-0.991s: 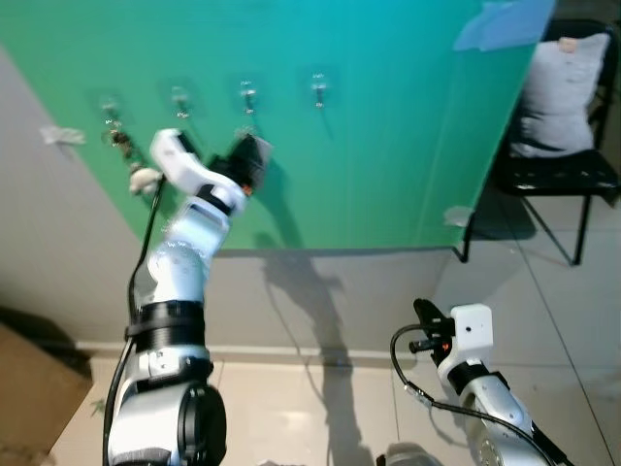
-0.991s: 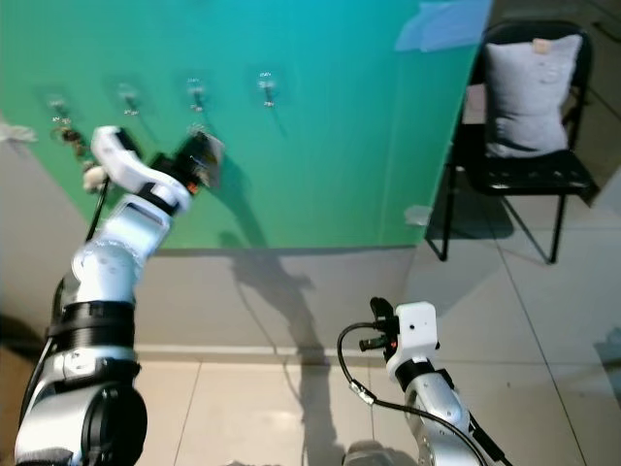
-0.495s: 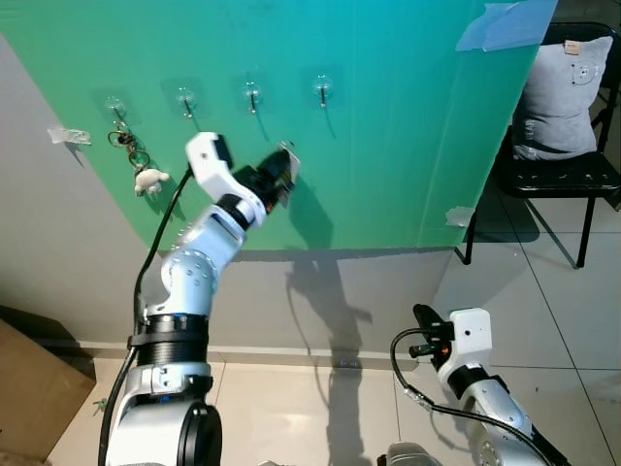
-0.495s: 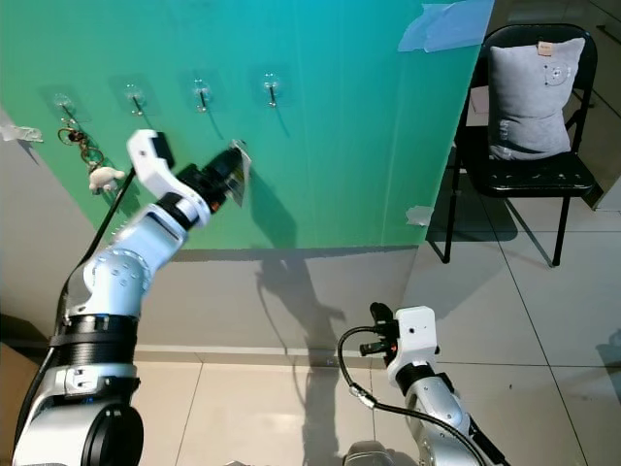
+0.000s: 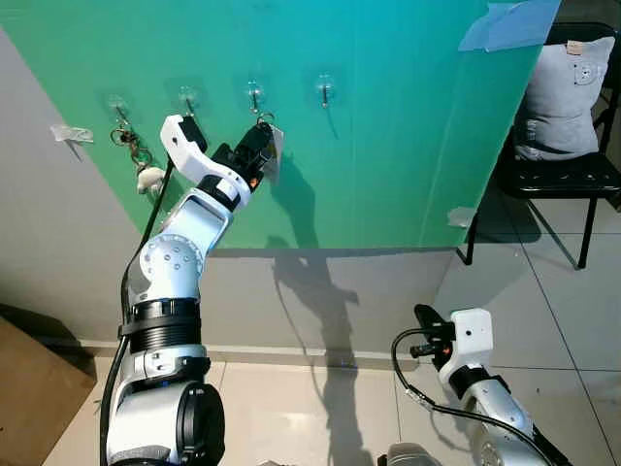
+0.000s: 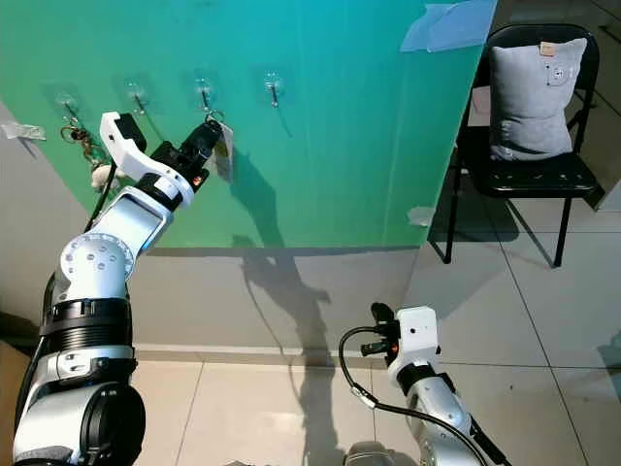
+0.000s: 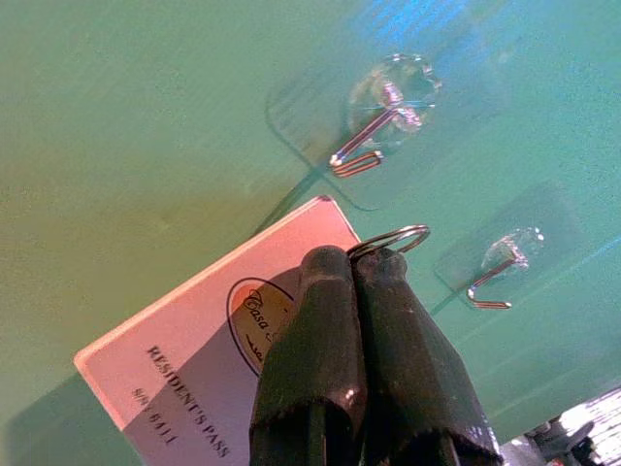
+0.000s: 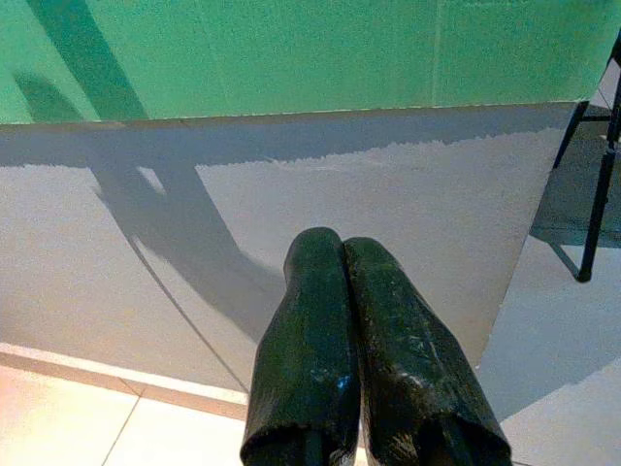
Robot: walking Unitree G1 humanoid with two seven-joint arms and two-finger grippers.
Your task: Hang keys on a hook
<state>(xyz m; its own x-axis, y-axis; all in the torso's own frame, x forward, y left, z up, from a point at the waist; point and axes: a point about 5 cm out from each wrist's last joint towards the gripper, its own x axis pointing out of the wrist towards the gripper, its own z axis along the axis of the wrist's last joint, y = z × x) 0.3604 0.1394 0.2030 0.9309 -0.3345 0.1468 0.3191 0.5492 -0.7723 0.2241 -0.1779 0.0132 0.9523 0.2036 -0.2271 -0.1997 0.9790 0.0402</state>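
Observation:
My left gripper (image 5: 260, 133) is raised against the green wall panel (image 5: 388, 146), just below the third of several clear hooks (image 5: 254, 95). It is shut on a metal key ring (image 7: 393, 238) that carries a pale resident pass card (image 7: 194, 359). The ring sits close under that hook's wire (image 7: 374, 136), apart from it. Its neighbouring hook (image 7: 500, 272) is bare. Another key bunch with a small white plush (image 5: 146, 177) hangs from the leftmost hook (image 5: 118, 102). My right gripper (image 8: 344, 257) hangs low near the floor, shut with nothing in it.
A black chair (image 5: 558, 175) with a grey cushion (image 5: 563, 92) stands to the right of the panel. Blue tape (image 5: 509, 24) marks the panel's top right corner. A cardboard box (image 5: 29, 388) sits on the floor at lower left. Pale floor tiles (image 5: 291, 408) lie below the grey wall.
My left gripper has swung up and to the left with the ring and card, from below the hooks to just under the third hook. The right arm has stayed put.

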